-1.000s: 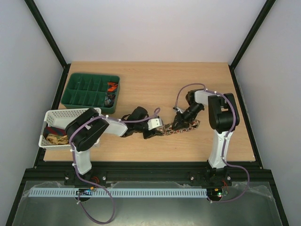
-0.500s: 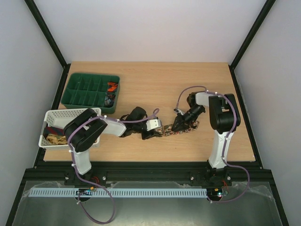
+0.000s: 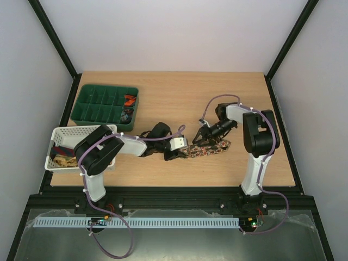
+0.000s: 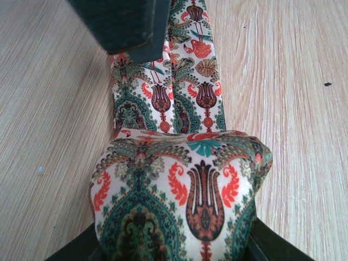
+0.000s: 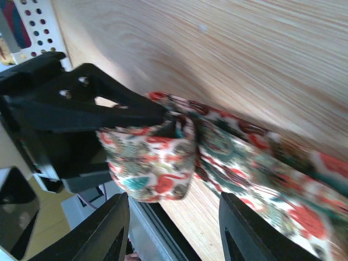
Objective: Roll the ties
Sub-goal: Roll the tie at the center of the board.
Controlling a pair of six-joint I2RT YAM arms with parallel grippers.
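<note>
A floral-patterned tie [image 3: 209, 148] lies as a strip across the middle of the table. Its left end is wound into a small coil [image 4: 176, 190]. My left gripper [image 3: 175, 150] is shut on that coil, whose fabric bulges between the jaws [image 4: 176, 247]. From the coil the flat strip [image 4: 187, 92] runs away over the wood. My right gripper [image 3: 200, 136] is open, just behind the strip and right of the coil. In the right wrist view its fingers [image 5: 103, 234] stand apart, with the coil [image 5: 152, 163] beyond them and nothing held.
A green compartment tray [image 3: 87, 103] at the back left holds small rolled ties, one orange-red [image 3: 129, 99]. A white perforated basket [image 3: 70, 131] at the left edge holds more ties, one gold-patterned [image 3: 65, 161]. Purple cables [image 3: 163, 138] loop over both arms.
My right gripper has opened, let go of the tie strip and drawn back a little from it. The left gripper still holds the coil in the same place.
</note>
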